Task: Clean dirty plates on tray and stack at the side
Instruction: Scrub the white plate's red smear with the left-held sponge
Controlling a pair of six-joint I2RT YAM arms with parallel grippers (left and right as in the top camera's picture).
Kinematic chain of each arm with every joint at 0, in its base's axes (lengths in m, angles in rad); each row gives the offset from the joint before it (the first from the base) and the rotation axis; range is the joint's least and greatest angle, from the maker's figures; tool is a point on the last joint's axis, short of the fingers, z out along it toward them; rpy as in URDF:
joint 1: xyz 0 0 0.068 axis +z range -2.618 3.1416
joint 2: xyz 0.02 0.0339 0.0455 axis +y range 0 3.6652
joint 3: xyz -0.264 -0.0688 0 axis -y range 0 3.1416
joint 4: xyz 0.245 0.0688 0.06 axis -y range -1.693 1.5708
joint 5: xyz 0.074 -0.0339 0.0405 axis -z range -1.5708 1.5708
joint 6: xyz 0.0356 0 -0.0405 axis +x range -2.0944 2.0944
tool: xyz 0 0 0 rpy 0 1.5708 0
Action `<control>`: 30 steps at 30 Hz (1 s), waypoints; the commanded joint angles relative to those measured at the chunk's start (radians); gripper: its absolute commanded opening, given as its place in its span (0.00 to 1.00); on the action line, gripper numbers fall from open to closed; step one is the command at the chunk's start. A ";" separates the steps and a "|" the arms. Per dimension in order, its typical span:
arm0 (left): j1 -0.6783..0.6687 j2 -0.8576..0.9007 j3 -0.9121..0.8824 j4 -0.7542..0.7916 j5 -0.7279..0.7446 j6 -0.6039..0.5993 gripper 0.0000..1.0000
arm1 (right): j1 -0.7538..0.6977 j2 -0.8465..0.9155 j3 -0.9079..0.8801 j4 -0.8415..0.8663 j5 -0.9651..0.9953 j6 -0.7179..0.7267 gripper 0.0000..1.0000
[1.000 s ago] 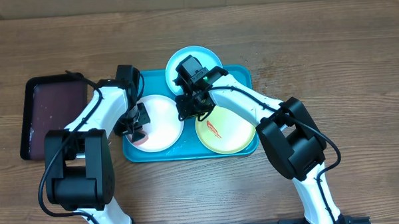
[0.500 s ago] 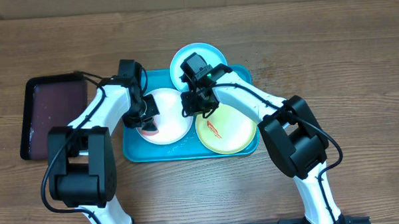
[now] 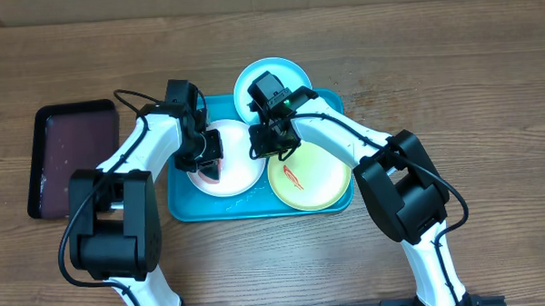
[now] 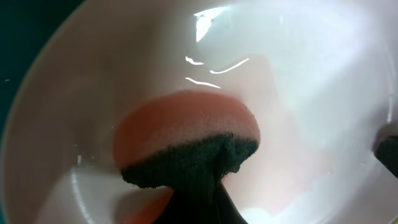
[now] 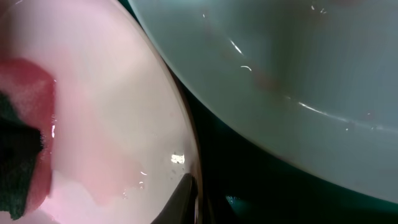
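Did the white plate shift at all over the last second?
Yes. The white plate slid across the turquoise tray, away from its left edge, toward the yellow-green plate.

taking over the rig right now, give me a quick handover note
Grippers: left gripper shut on the sponge, pressed onto the white plate. The right gripper is shut on that plate's right rim.
Things: white plate and yellow-green plate sit in the turquoise tray; pale blue plate overlaps its far rim.
Done: nothing stacked yet.
Left: finish the white plate, wipe the red smear off the yellow-green plate, check the blue one, stack all three aside.
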 commanded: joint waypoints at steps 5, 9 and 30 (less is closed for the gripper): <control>-0.039 0.049 0.007 0.014 0.169 0.049 0.04 | 0.044 0.013 0.011 0.032 -0.050 -0.007 0.04; -0.041 0.049 0.006 0.027 0.205 0.048 0.04 | 0.051 0.013 0.011 0.034 -0.050 -0.003 0.04; -0.060 0.065 -0.080 0.142 -0.423 -0.139 0.04 | 0.050 0.013 0.011 0.007 -0.050 -0.004 0.04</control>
